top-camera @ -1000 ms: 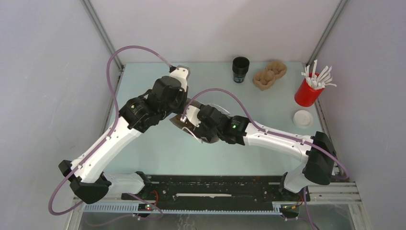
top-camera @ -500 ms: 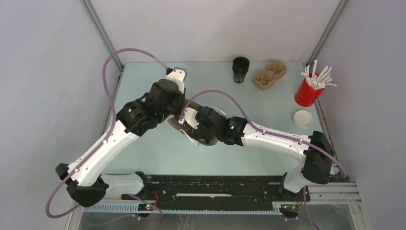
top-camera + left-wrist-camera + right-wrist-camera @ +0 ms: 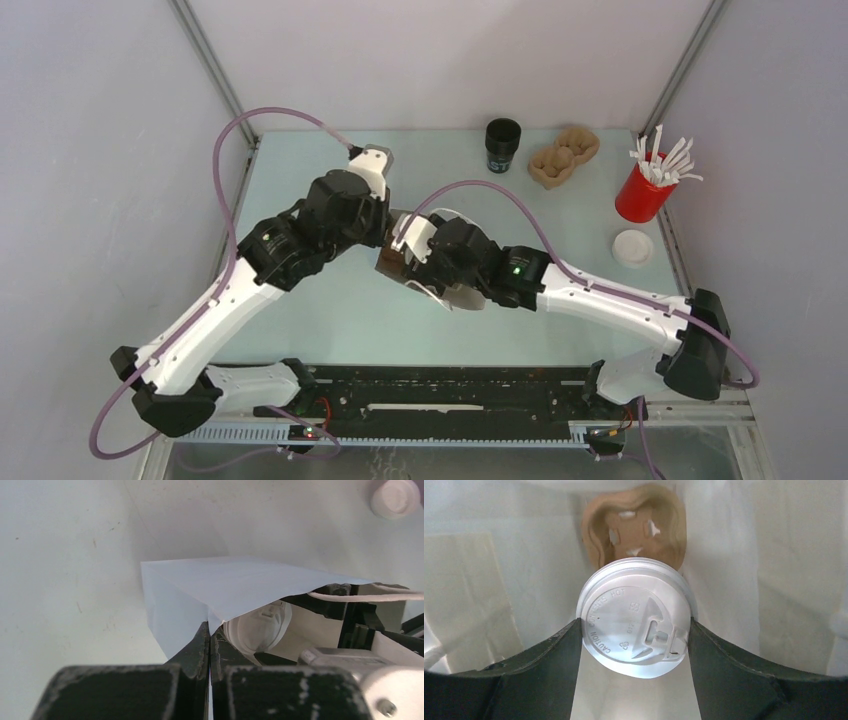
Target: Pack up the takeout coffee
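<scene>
The takeout coffee [image 3: 634, 617] shows as a white domed lid in the right wrist view, with the cup below it hidden. My right gripper [image 3: 635, 625] is shut on it, one dark finger against each side of the lid. Cup and gripper are inside a white paper bag [image 3: 225, 585], above a brown cardboard carrier [image 3: 634, 525] at the bag's bottom. My left gripper [image 3: 210, 630] is shut on the bag's rim, pinching the paper. The left wrist view shows the lid [image 3: 257, 627] through the bag's mouth. From above, the bag [image 3: 445, 298] lies mid-table under both wrists.
At the back of the table stand a lidless black cup [image 3: 503, 145] and a second brown cardboard carrier [image 3: 563, 157]. A red cup of white sticks [image 3: 645, 185] and a loose white lid [image 3: 632, 246] sit along the right edge.
My right wrist has moved a little to the right with the bag, and its arm has swung outward. The left arm has leaned left. Both grips are unchanged.
</scene>
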### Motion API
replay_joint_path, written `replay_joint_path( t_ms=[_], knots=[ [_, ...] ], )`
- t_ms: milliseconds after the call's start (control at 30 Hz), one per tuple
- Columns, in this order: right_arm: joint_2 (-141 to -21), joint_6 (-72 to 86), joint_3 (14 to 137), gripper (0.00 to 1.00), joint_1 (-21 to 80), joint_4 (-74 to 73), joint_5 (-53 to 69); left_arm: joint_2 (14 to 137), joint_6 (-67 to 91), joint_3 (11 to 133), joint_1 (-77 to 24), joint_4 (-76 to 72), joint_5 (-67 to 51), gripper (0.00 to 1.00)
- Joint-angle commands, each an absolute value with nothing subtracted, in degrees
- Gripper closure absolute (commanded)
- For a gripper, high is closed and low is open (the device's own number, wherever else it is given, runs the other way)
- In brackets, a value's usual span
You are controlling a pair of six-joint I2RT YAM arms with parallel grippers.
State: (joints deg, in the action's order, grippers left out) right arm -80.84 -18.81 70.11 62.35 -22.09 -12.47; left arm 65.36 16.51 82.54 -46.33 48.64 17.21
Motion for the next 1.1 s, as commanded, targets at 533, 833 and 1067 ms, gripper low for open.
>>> replay_joint_path(
  t_ms=[533, 833, 1067],
  knots=[
    [-77.16, -16.53, 69.09, 0.49, 65.43, -32.80, -26.27, 66.05, 15.30, 74.99, -48.52, 41.87, 15.21, 1.00],
    [-79.45, -17.52, 68.82, 0.48, 65.83, -29.78, -24.61, 62.78, 16.80, 68.03, -48.58, 40.99, 16.72, 1.00],
    [-78.80, -16.82, 67.42, 0.47, 66.56, -23.58, -17.64, 59.78, 17.76, 62.71, -48.80, 39.34, 16.34, 1.00]
  ],
)
